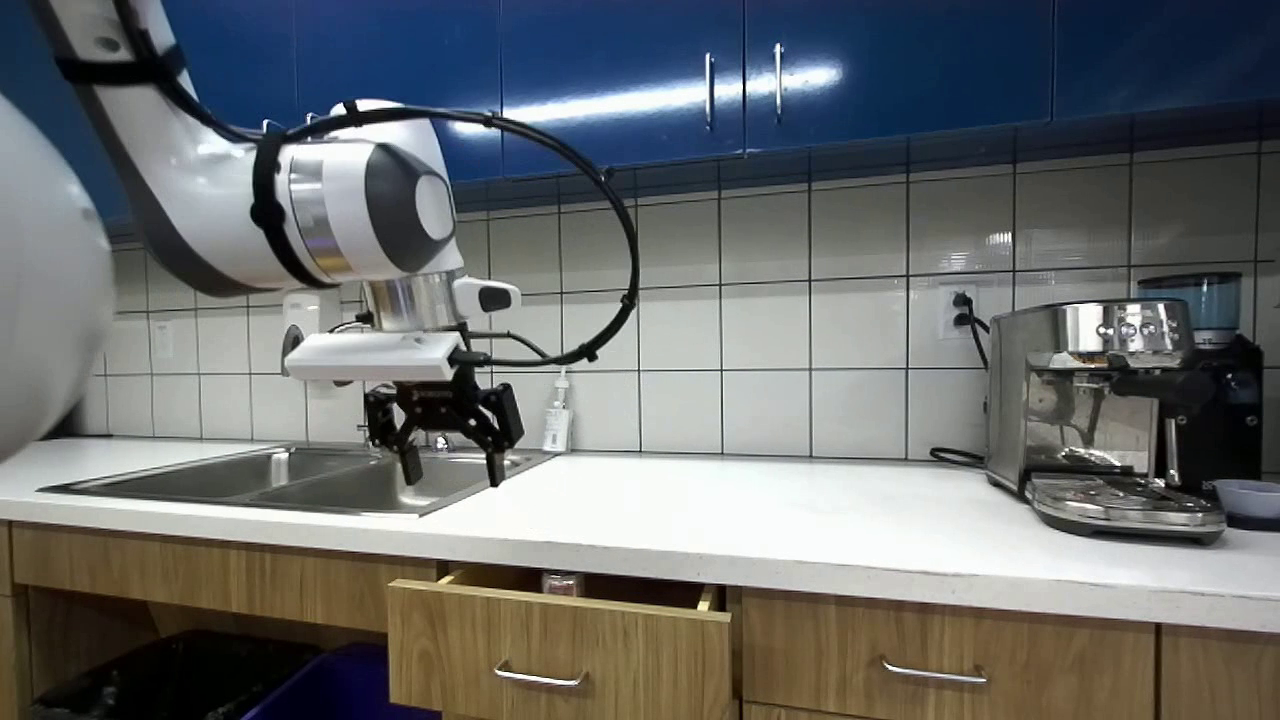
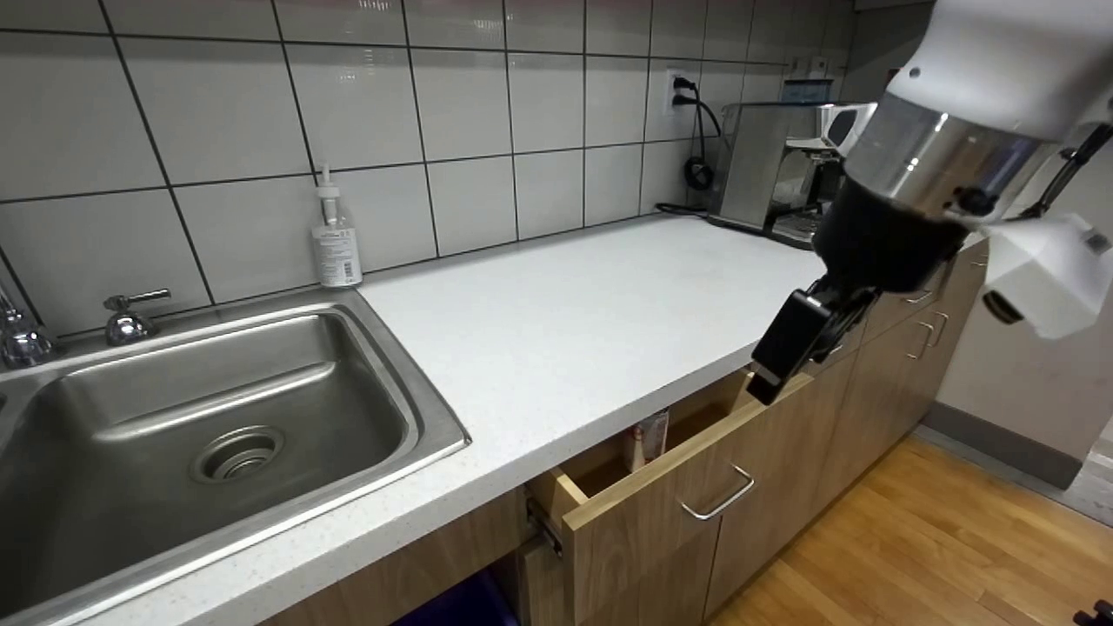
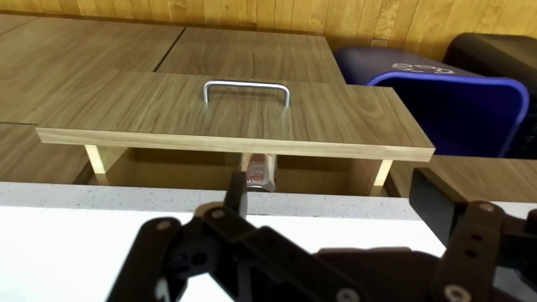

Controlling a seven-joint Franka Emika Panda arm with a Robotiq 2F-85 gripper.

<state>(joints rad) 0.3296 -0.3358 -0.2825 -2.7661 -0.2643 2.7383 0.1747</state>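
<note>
My gripper (image 1: 453, 470) is open and empty, its two black fingers wide apart. It hangs above the worktop and touches nothing in view. It also shows in an exterior view (image 2: 765, 389) and at the bottom of the wrist view (image 3: 331, 188). A wooden drawer (image 1: 640, 650) below the counter is pulled partly open; it also shows in an exterior view (image 2: 626, 543) and the wrist view (image 3: 335, 121). Its silver bar handle (image 3: 247, 84) is on the front. A clear package with red and white print (image 3: 259, 172) stands inside the drawer, partly hidden by the drawer front.
A white countertop (image 1: 750, 510) lies above the drawer. A steel sink (image 2: 435, 417) and a pump bottle (image 2: 337, 252) are at one end. A coffee machine (image 1: 1090, 400) stands at the other. A purple bin (image 3: 440, 79) is beside the drawer. Blue cabinets (image 1: 620, 80) hang above.
</note>
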